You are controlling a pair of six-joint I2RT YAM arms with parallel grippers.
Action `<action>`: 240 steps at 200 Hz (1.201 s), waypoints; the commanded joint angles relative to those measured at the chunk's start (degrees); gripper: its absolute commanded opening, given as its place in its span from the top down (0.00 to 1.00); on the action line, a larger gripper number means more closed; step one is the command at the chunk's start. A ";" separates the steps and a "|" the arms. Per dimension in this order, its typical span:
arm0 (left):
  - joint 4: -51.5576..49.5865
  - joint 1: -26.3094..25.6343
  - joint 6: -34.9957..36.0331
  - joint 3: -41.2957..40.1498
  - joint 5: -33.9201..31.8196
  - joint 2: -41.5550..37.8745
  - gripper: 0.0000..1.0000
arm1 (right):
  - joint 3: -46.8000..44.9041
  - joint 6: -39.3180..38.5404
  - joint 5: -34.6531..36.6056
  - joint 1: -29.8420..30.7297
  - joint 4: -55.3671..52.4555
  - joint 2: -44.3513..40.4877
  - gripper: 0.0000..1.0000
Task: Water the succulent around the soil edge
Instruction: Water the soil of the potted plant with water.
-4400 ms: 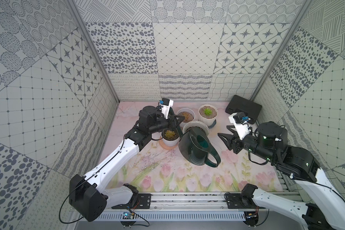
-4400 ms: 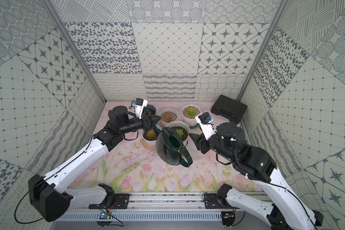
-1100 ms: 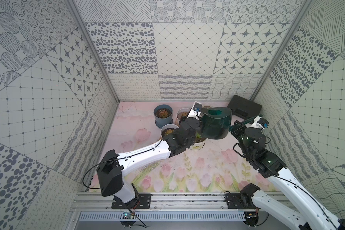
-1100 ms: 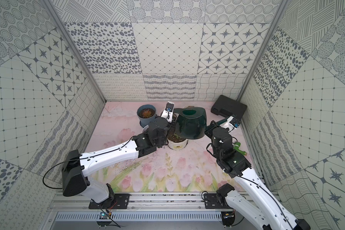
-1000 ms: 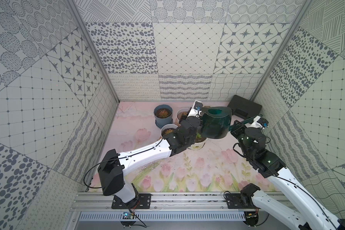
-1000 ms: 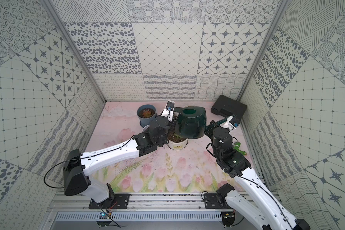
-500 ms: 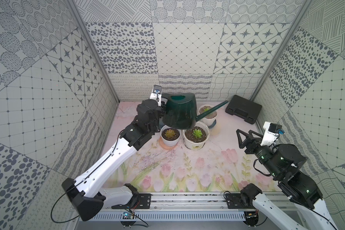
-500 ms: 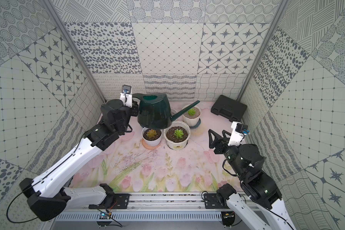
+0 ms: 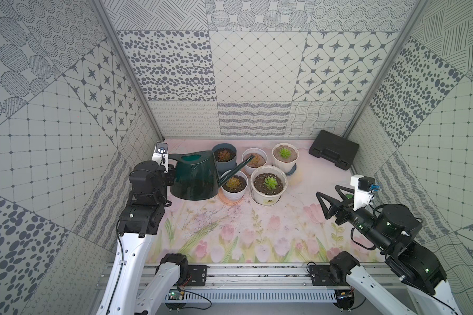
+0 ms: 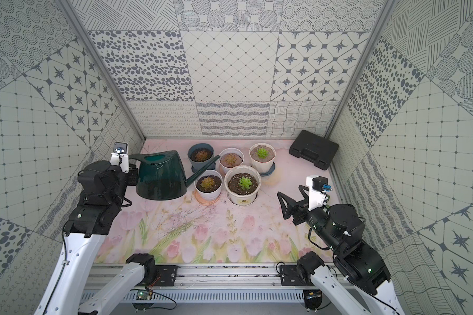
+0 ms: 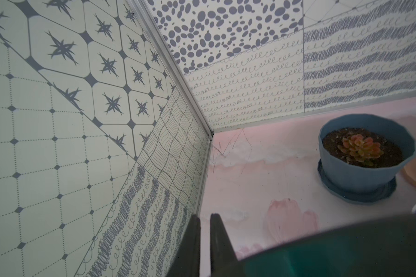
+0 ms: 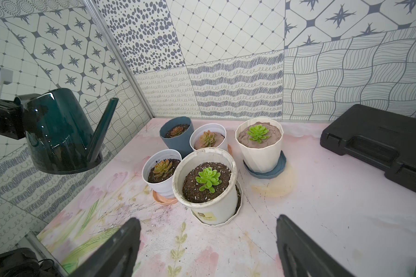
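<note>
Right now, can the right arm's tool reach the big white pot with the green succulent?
Probably yes. The right tool stands open, facing the big white pot with only mat between them; the watering can hangs on its other side.

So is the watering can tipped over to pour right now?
No, it is upright. The watering can hangs in the left end effector, and its spout slants upward, not downward.
</note>
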 commanded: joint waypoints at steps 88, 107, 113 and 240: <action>22.25 9.06 21.69 -12.60 10.38 -0.03 1.00 | -10.07 1.76 -1.89 -0.08 2.25 -7.41 0.03; 22.62 9.06 25.26 -11.64 10.76 2.13 1.00 | -11.01 1.76 -2.00 -0.06 2.38 -7.40 0.03; 22.73 9.03 27.08 -11.19 10.43 2.76 1.00 | -11.27 1.78 -2.05 -0.11 2.50 -7.42 0.03; 24.36 5.51 37.80 -0.29 12.18 14.29 1.00 | -12.83 2.21 -1.44 -0.08 2.87 -7.56 0.03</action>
